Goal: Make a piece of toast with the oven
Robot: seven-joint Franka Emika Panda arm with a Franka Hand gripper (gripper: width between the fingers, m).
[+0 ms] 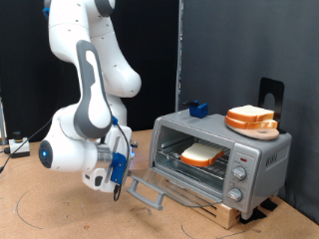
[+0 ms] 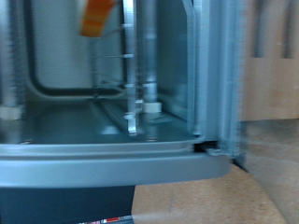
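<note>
The piece of toast (image 1: 202, 154) lay on the rack inside the oven (image 1: 221, 157), door down. The pincer (image 1: 119, 186) hung by the door handle (image 1: 146, 190); its spread could not be determined. The slice appeared light and crumbly, best gripped at the crust.

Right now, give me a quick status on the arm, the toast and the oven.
Gripper low at the open oven door's handle. Piece of toast on the rack inside the oven. Pile of slices on the oven top. Nothing blocking the opening.
</note>
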